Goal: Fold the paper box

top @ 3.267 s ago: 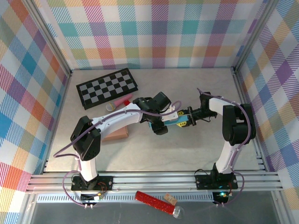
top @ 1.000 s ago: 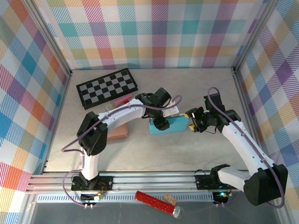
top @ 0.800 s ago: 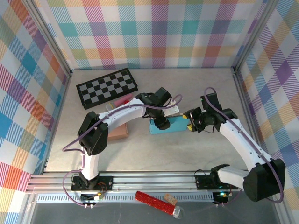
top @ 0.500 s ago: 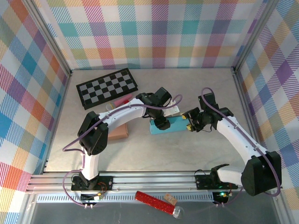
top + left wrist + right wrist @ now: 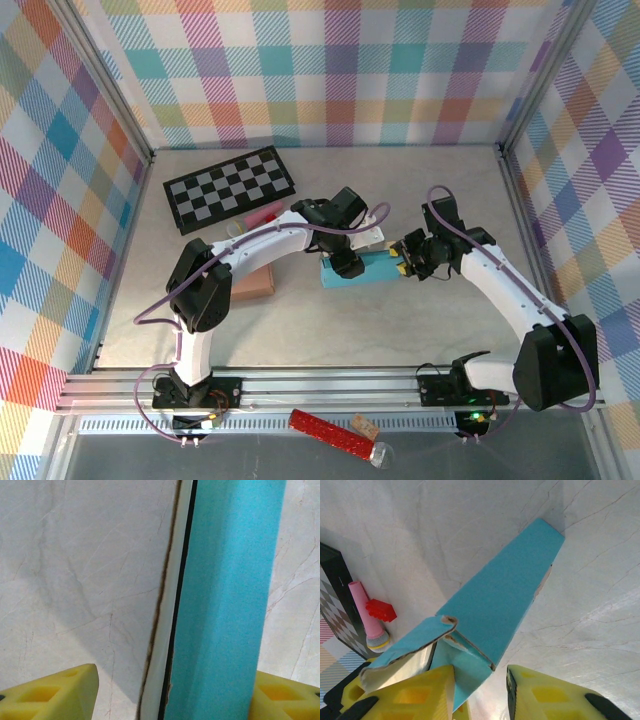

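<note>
The blue paper box (image 5: 367, 268) lies flat mid-table, a white-lined flap raised on its far side. My left gripper (image 5: 345, 263) stands over its left end. In the left wrist view the box (image 5: 225, 605) rests against the right finger (image 5: 285, 700), with the left finger (image 5: 50, 695) apart from the white flap edge, so the left gripper (image 5: 170, 700) is open. My right gripper (image 5: 405, 262) is at the box's right end. There the box (image 5: 500, 595) has a folded end flap against one finger, a gap to the other; the right gripper (image 5: 480, 690) is open.
A checkerboard (image 5: 230, 188) lies at the back left, with a pink toy microphone and a red brick (image 5: 381, 610) beside it. A brown block (image 5: 248, 284) sits under the left arm. A red tube (image 5: 330, 433) lies on the front rail.
My right gripper has risen a little at the box's right end and its jaws have narrowed around the end flap. The left arm and the box have stayed put.
</note>
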